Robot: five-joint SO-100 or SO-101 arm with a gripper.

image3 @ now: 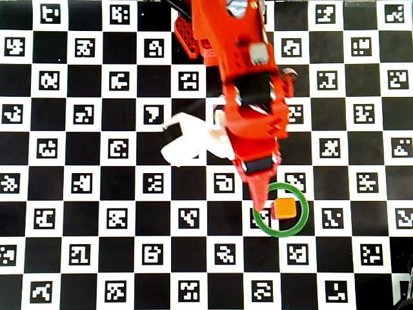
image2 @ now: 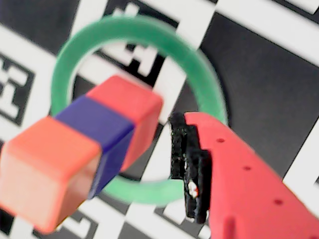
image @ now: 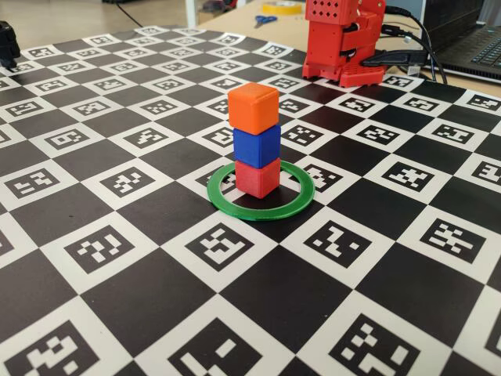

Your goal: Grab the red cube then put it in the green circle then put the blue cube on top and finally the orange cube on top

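Observation:
The three cubes stand in one upright stack inside the green circle [image: 261,215]: the red cube [image: 257,177] at the bottom, the blue cube [image: 257,144] on it, the orange cube [image: 254,103] on top. From above only the orange cube [image3: 284,208] shows inside the ring [image3: 280,234]. My gripper [image3: 259,205] hovers over the ring's left rim, just left of the stack. In the wrist view one red finger [image2: 234,179] with a black pad stands right of the orange [image2: 50,174], blue [image2: 97,129] and red [image2: 132,107] cubes, apart from them. Nothing rests against the pad.
A black-and-white marker checkerboard [image: 117,235] covers the table. The red arm base [image: 340,43] stands at the back, with cables and a laptop [image: 470,39] to its right. Scissors [image: 264,19] and a yellow tape roll [image: 282,8] lie behind the board.

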